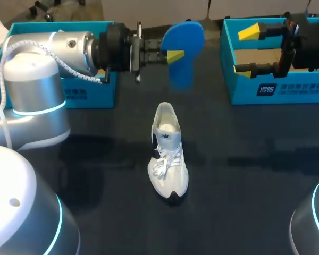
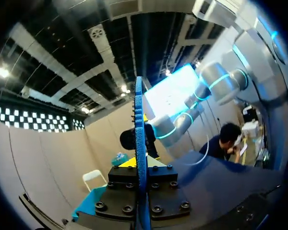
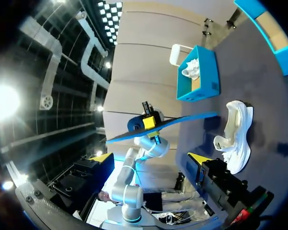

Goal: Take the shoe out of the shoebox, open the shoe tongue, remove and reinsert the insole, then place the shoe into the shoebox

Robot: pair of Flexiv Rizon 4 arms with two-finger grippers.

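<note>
1. The left gripper (image 1: 175, 56) is clamped on the flat blue foam insole (image 1: 184, 48), with a yellow tip on each face. The left wrist view shows the insole edge-on between the fingers. Pinching the faces likely keeps the thin sheet stiff, with one end hanging free to feed in first.
2. The white lace-up sneaker (image 1: 168, 154) stands on its sole mid-way across the dark table (image 1: 255, 164), toe at 6 o'clock, heel at 12 o'clock, laces loose. Its mouth faces upward, which suits an insole coming from above.
3. The insole hangs in the air at 12 o'clock from the sneaker, well apart from it. I judge removal done and reinsertion next.
4. The right gripper (image 1: 242, 50) is spread wide and holds nothing. It hovers over the teal cardboard shoebox (image 1: 244, 91) at 2 o'clock from the sneaker, probably parked clear of the work.
5. A second teal box (image 1: 90, 91) sits at 10 o'clock, behind the left arm.
</note>
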